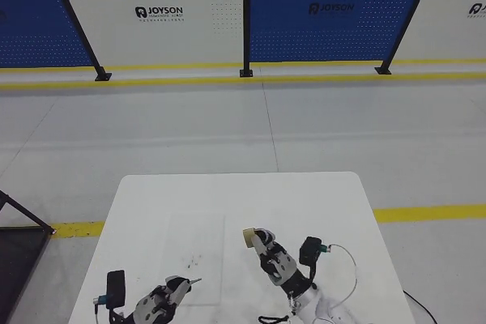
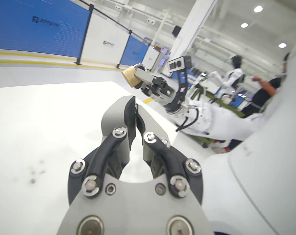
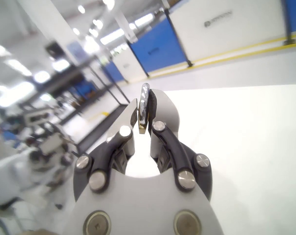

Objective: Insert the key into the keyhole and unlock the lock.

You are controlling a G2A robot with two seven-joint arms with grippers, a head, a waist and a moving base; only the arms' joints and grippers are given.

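A brass padlock (image 1: pixel 249 236) is held above the white table (image 1: pixel 227 194) by my right gripper (image 1: pixel 256 238), which is shut on it. In the right wrist view the silver shackle (image 3: pixel 144 96) stands between the fingers, with the brass body (image 3: pixel 142 127) below it. My left gripper (image 1: pixel 181 286) sits near the table's front left, shut on the key (image 1: pixel 195 282); its thin metal tip pokes out toward the lock. In the left wrist view my left gripper (image 2: pixel 136 107) has its pads pressed together, and the padlock (image 2: pixel 130 76) is farther off in the right gripper.
Faint dark smudges (image 1: pixel 196 261) mark the table between the two arms. A black metal frame (image 1: pixel 12 212) stands on the floor left of the table. Blue and white barrier panels (image 1: pixel 324 28) line the far side.
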